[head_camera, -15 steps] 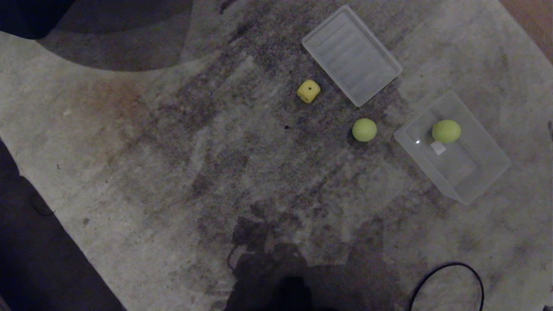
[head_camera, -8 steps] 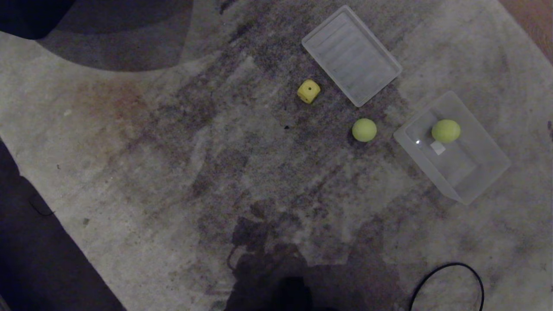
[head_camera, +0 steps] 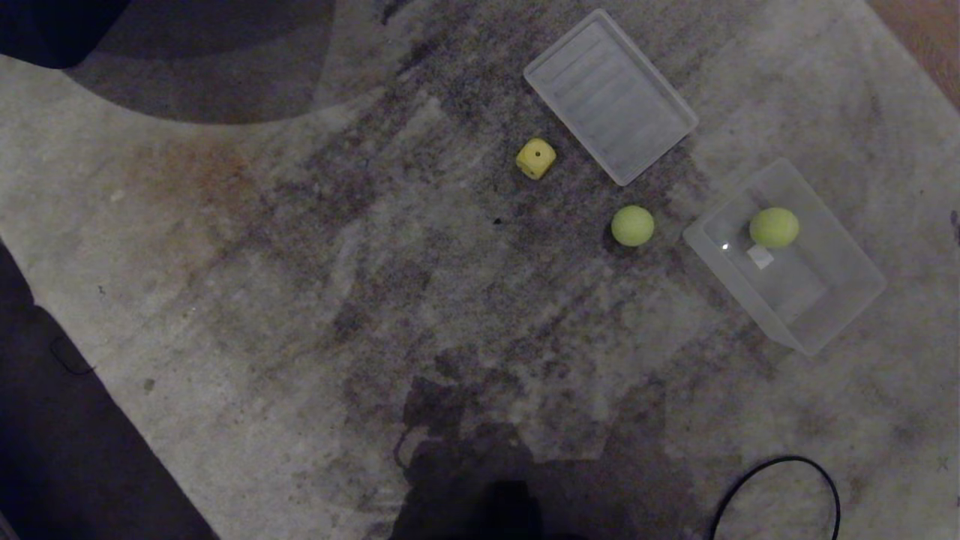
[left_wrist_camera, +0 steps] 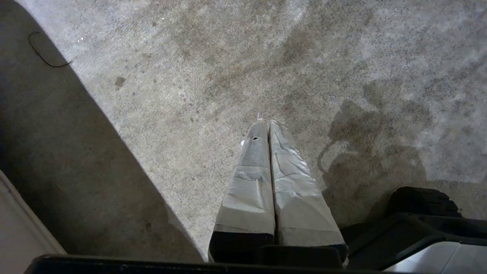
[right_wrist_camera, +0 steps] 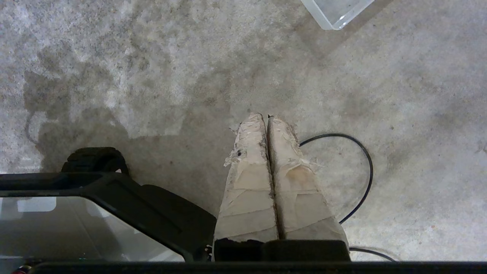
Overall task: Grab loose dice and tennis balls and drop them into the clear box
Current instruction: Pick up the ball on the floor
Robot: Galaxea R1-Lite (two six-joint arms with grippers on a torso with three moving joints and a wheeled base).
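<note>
The right gripper (right_wrist_camera: pixel 267 117) is seen pressed together with nothing in it, hanging over bare carpet (right_wrist_camera: pixel 399 95) beside a black cable (right_wrist_camera: pixel 363 152); a corner of the clear box (right_wrist_camera: pixel 335 11) is seen well apart from it. The left gripper (left_wrist_camera: pixel 268 122) is also pressed together and empty, parked over the carpet near the dark floor edge.

In the head view no arm is seen. One tennis ball (head_camera: pixel 774 227) is already lying inside the clear box (head_camera: pixel 840 315); the other tennis ball (head_camera: pixel 632 226) is left loose on the carpet just beside the box. The yellow die (head_camera: pixel 535 158) is left loose too, near the flat lid (head_camera: pixel 609 96). No other dice are seen.

The loose ball could be bumped and rolled away if it is reached with the fingers pressed together; the cable could be caught by the right arm.
</note>
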